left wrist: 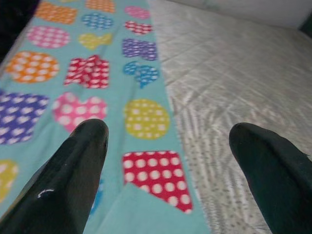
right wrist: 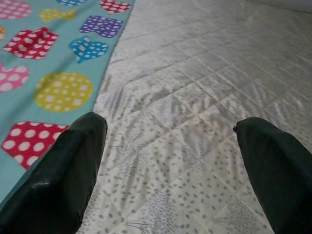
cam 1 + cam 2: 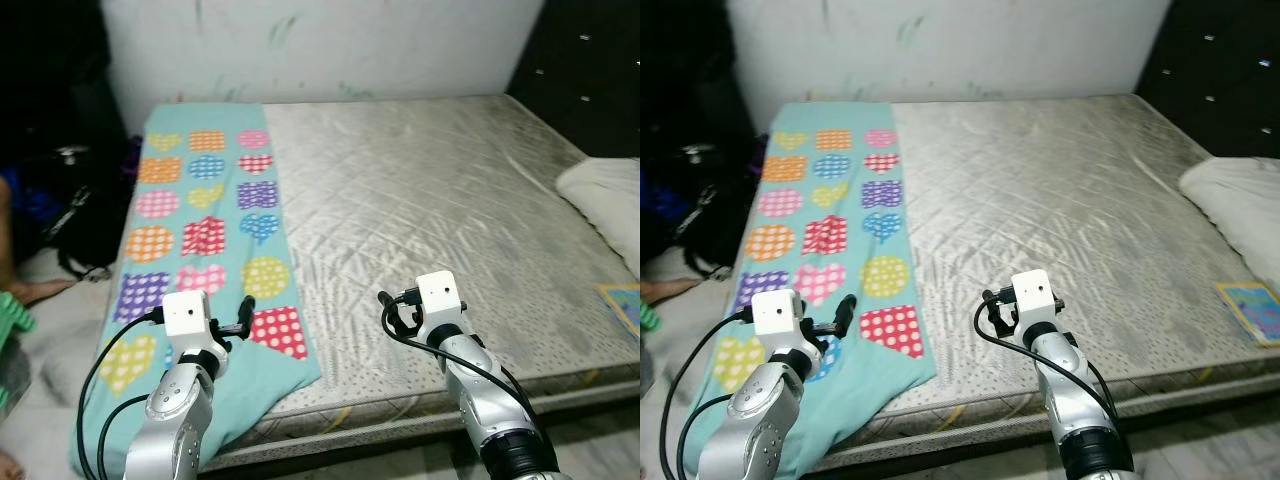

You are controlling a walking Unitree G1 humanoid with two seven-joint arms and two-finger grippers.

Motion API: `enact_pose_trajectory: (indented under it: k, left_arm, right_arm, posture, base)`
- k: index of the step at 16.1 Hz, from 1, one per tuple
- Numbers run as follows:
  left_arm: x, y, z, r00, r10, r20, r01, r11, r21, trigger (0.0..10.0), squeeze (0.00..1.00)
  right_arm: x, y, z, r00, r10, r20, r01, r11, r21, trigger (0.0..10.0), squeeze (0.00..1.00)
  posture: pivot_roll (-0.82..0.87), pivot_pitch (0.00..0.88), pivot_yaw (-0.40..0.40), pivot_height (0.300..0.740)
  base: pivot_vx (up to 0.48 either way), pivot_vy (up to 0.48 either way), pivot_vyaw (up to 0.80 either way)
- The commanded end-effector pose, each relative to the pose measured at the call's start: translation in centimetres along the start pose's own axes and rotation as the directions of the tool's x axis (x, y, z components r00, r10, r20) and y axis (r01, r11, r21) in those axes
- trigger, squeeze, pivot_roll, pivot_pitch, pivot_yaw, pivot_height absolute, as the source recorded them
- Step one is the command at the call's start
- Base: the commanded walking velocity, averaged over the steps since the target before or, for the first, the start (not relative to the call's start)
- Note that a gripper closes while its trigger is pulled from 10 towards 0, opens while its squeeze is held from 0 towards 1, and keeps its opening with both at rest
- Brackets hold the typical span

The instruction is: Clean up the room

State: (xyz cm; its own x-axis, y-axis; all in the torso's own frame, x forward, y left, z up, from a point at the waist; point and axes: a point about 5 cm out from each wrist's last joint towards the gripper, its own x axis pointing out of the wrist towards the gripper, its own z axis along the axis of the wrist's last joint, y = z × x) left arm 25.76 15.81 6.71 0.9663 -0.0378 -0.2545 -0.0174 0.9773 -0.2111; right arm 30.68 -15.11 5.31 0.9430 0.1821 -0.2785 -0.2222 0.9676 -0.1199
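Observation:
A turquoise blanket [image 3: 205, 230] printed with dotted hearts and shapes lies flat along the left side of the bare grey mattress [image 3: 430, 200], its near end hanging over the front edge. My left gripper [image 1: 168, 141] hovers open above the blanket's near end, close to a red dotted patch [image 1: 156, 178]. My right gripper [image 2: 170, 141] is held open over the bare mattress near its front edge, just right of the blanket's edge [image 2: 105, 78]. Neither holds anything.
A white pillow [image 3: 605, 200] lies at the mattress's right edge, with a small colourful book or card [image 3: 625, 300] near the front right corner. Dark bags and clutter [image 3: 60, 200] sit on the floor to the left. A white wall backs the bed.

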Motion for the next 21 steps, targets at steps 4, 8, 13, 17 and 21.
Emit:
enact_pose_trajectory:
  k: [4, 8, 13, 17, 21]
  left_arm:
    - [0.22, 0.24, -0.02, 1.0, 0.022, -0.013, -0.022, 1.0, 0.014, 10.0, 0.0]
    - [0.23, 0.29, -0.02, 0.999, 0.031, -0.016, -0.03, 0.999, 0.02, 10.0, 0.0]
    - [0.25, 0.39, -0.05, 0.999, 0.027, -0.017, -0.026, 0.999, 0.031, 10.0, 0.0]
    - [0.18, 0.31, -0.04, 1.0, 0.014, -0.019, -0.014, 1.0, 0.02, 10.0, 0.0]
    - [0.11, -0.05, 0.19, 1.0, -0.019, 0.003, 0.019, 1.0, 0.018, 10.0, 0.0]
  right_arm:
    - [0.11, -0.16, 0.07, 1.0, -0.002, -0.004, 0.002, 1.0, -0.011, 10.0, 0.0]
    - [0.08, -0.23, 0.15, 1.0, -0.001, 0.007, 0.001, 1.0, -0.008, 10.0, 0.0]
    - [0.08, -0.08, 0.09, 1.0, 0.012, 0.002, -0.012, 1.0, -0.01, 10.0, 0.0]
    - [0.07, -0.05, 0.03, 1.0, 0.016, -0.002, -0.016, 1.0, -0.009, 10.0, 0.0]
    - [0.08, -0.03, -0.04, 1.0, 0.018, -0.006, -0.018, 1.0, -0.009, 10.0, 0.0]
  posture:
    - [-0.08, 0.0, -0.026, 0.74]
    - [-0.08, 0.0, -0.026, 0.74]
    - [-0.08, 0.0, -0.024, 0.74]
    - [-0.08, 0.0, -0.024, 0.74]
    - [-0.08, 0.0, -0.024, 0.74]
  base:
    - [0.0, 0.0, 0.0]
    - [0.0, 0.0, 0.0]
    - [0.0, 0.0, 0.0]
    - [0.0, 0.0, 0.0]
    - [0.068, 0.0, 0.0]
